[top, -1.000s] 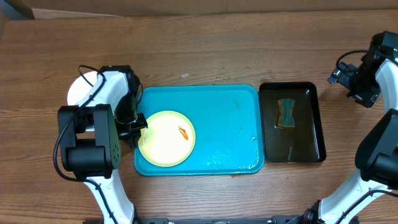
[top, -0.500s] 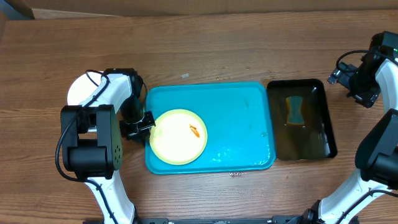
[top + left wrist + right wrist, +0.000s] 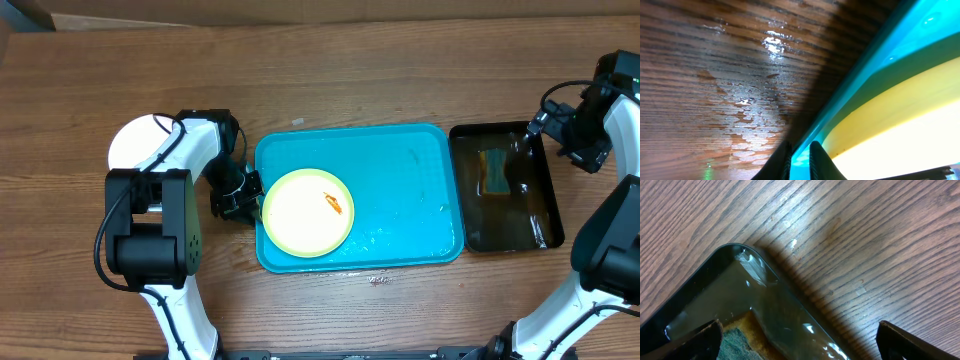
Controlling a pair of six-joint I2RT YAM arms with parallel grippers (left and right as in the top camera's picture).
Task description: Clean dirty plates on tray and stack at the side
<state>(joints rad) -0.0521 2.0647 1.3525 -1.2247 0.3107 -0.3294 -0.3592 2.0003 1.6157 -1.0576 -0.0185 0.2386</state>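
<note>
The turquoise tray (image 3: 400,180) lies mid-table with one pale yellow-green plate (image 3: 307,212) in its left half, a red-orange smear (image 3: 333,203) on it. My left gripper (image 3: 250,200) is at the tray's left edge. The left wrist view shows that gripper (image 3: 799,150) shut on the tray's rim (image 3: 865,65), the plate (image 3: 900,130) just inside. A white plate (image 3: 135,148) sits on the table at far left, partly hidden by the left arm. My right gripper (image 3: 538,122) hangs open over the black tray's far corner, holding nothing.
A black tray (image 3: 535,215) of murky water with a sponge (image 3: 494,170) touches the turquoise tray's right side. Its corner (image 3: 735,255) and the sponge (image 3: 740,342) show between my right fingers. Water spots wet the wood (image 3: 747,100) left of the tray.
The turquoise tray with its plate has slid to the right, carried by my left gripper, and the black tray has been pushed right with it. The right arm has stayed put.
</note>
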